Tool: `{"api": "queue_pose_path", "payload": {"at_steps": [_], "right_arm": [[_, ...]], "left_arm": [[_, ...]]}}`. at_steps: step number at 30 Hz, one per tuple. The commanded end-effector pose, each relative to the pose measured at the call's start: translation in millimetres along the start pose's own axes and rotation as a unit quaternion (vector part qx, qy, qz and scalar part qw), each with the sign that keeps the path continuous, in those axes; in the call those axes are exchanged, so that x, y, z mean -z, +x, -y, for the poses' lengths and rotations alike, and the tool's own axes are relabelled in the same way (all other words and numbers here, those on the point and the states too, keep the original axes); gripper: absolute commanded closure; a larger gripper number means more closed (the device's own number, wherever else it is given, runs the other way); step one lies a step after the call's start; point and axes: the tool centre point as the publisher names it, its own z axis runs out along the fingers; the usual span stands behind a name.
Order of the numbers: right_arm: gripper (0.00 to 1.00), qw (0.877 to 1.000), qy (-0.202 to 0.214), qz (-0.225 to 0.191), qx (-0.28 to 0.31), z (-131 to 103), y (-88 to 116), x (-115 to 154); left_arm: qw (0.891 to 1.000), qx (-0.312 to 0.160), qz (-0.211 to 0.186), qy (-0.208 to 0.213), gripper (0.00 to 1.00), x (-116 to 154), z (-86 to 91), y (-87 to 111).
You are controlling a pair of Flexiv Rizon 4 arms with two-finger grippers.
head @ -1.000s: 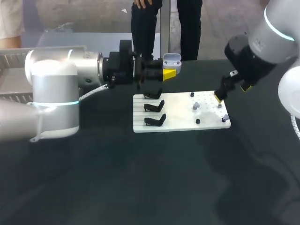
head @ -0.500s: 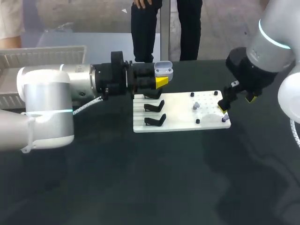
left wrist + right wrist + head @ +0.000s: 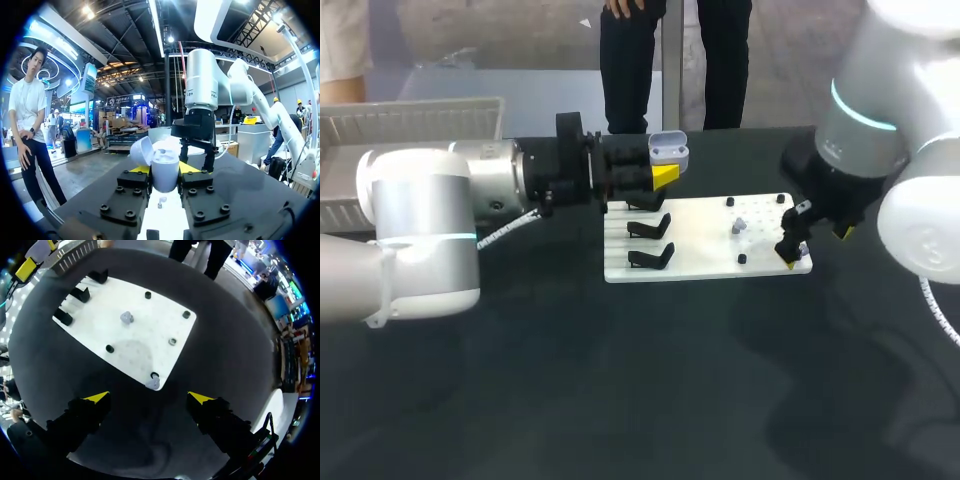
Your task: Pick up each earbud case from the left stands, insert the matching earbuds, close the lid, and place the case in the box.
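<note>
- The right end effector (image 3: 149, 399) hangs with its fingers spread wide and empty. A small pale grey earbud (image 3: 152, 384) lies just ahead of it, in line with the gap, on the corner of the white board (image 3: 150, 335).
- This arm is the nearer one. The earbud is too small to show which way its stem lies.
- The left end effector (image 3: 165, 169) is clamped on the sides of the earbud case (image 3: 165, 176), a smooth, rounded pale shell held above the dark matte surface (image 3: 620, 380), lid (image 3: 141, 151) open.
- A second earbud (image 3: 126, 317) sits mid-board, with black angled stands (image 3: 650, 228) beyond it.
</note>
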Motion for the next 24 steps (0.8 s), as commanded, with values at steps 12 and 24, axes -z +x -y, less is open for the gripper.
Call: {"api": "queue_pose_path", "payload": {"at_steps": [12,24], "right_arm": [[0.24,1.000,0.005,-0.005,-0.002,5,-9,-34],[0.53,1.000,0.012,-0.013,-0.006,8,-12,-32]], "left_arm": [[1.000,-0.002,0.001,-0.006,1.00,0,2.8,-0.2],[1.000,-0.002,0.001,-0.006,1.00,0,2.8,-0.2]]}}
